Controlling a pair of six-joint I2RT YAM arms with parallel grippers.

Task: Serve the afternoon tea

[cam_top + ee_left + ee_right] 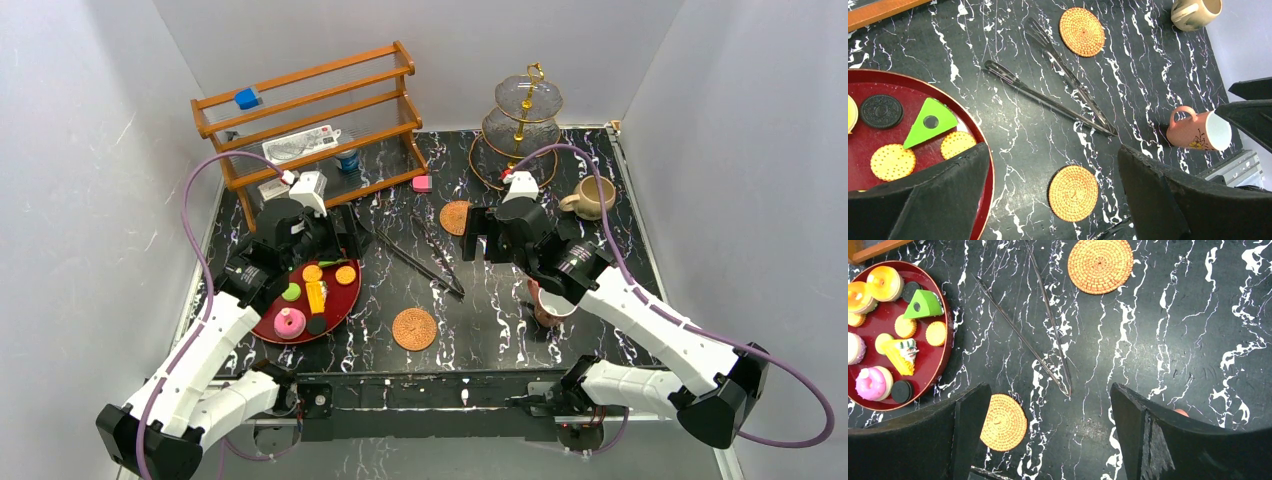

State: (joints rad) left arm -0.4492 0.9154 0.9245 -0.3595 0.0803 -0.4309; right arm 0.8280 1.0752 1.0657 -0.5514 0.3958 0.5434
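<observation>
The toy pastries, among them a pink donut [290, 322], a green wedge [929, 121] and orange cookies [893, 161], all lie on the red tray [342, 295] at about 8 o'clock on the marbled table, none of them served yet. The pinkish-brown cup [1198, 131] stands at 4 o'clock under the right forearm, and the beige mug [590, 197] at 2 o'clock. Both are off the woven coasters, one [455, 217] at 12 o'clock and the other [414, 328] at 6 o'clock. Metal tongs [1105, 128] lie between the coasters, their joined end pointing toward 5 o'clock. The right gripper [1050, 390] hovers with its fingers spread wide and nothing in them, the joined tip of the tongs just inside the gap. The left gripper [1053, 150] is likewise released, over the tray's 3 o'clock rim. The step looks like taking up the tongs. To do it well, the right wrist should drop straight down and close across both arms just above the joint, so they neither splay nor skid on the slick top. Its forearm must stay clear of the cup below. The glass tiered stand [522, 120] at 1 o'clock is the likely place for the pastries.
</observation>
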